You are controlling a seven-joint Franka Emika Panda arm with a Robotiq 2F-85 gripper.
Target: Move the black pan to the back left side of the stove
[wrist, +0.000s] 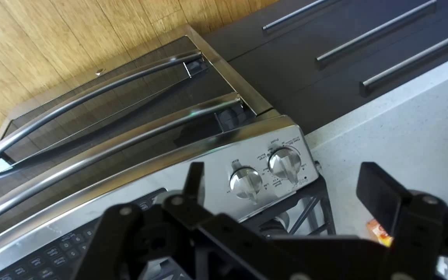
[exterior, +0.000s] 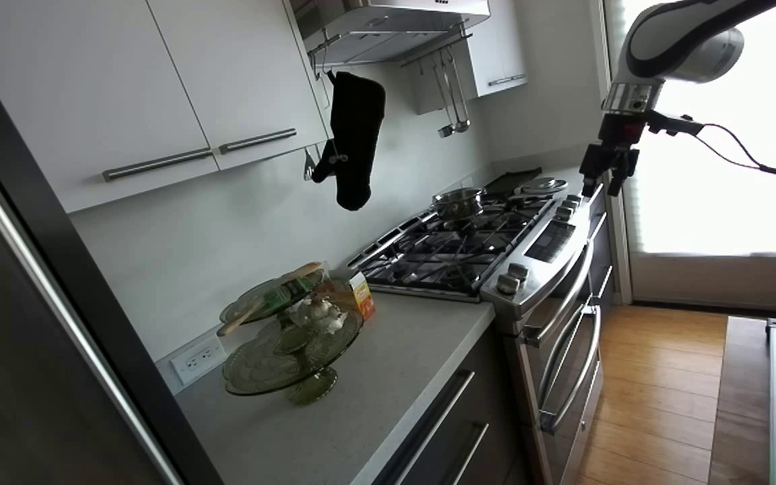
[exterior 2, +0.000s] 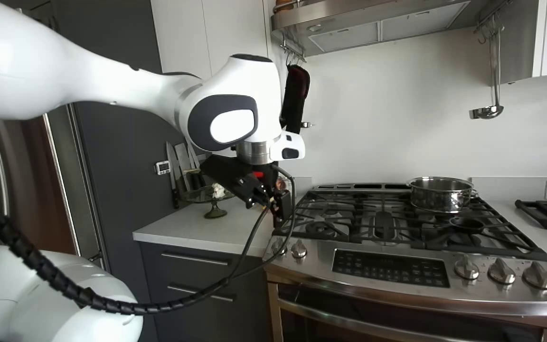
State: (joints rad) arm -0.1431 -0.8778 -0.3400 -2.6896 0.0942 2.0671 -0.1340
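Hovering with my gripper (wrist: 284, 179) spread wide, two knobs (wrist: 246, 182) of the stainless gas range (exterior 2: 411, 266) showing in the gap. Front right on the range is maybe the black pan (exterior 2: 466, 224) (small and round, can't swear to it), and behind it, back right, a steel pot (exterior 2: 439, 197).

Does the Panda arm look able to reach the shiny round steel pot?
Probably yes: the black two-finger gripper is open, and nothing tall appears to stand between it and the pot across the steel stove.
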